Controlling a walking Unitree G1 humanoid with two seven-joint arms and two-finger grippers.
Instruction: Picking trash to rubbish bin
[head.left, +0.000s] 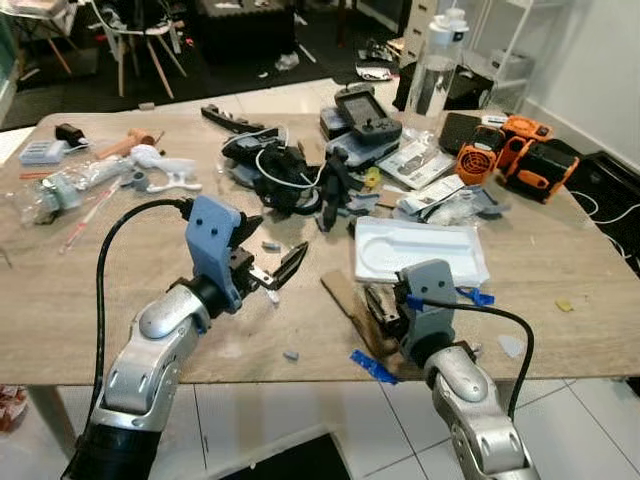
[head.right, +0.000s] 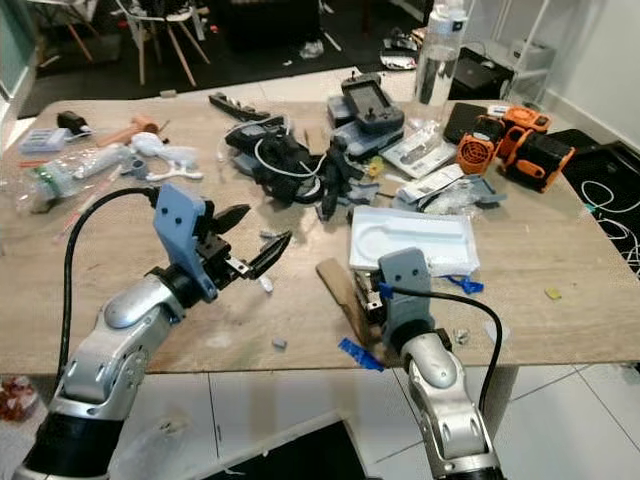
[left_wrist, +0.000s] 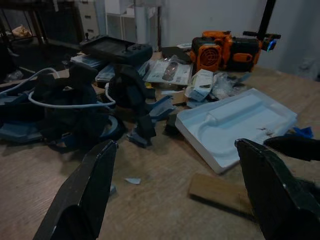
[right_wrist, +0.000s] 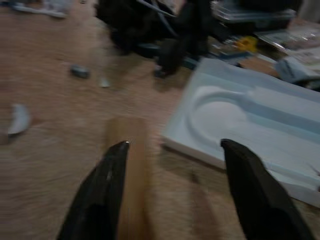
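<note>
The white moulded tray (head.left: 420, 247) sits mid-table on the wooden table (head.left: 560, 255), and everything reads off it. Left gripper (head.left: 268, 262) hovers above the tabletop off the tray's left side, fingers spread wide, nothing between them. A small white scrap (head.right: 266, 284) lies on the wood just beneath those fingertips. Right gripper (right_wrist: 172, 165) sits low at the tray's near edge, fingers wide apart (empty too), straddling a brown strip of cardboard (head.left: 350, 305). Blue tape (head.left: 372, 366) lies near the table edge, in front of the tray. Behind the tray, a tangle of black cables and parts (head.left: 283, 172).
</note>
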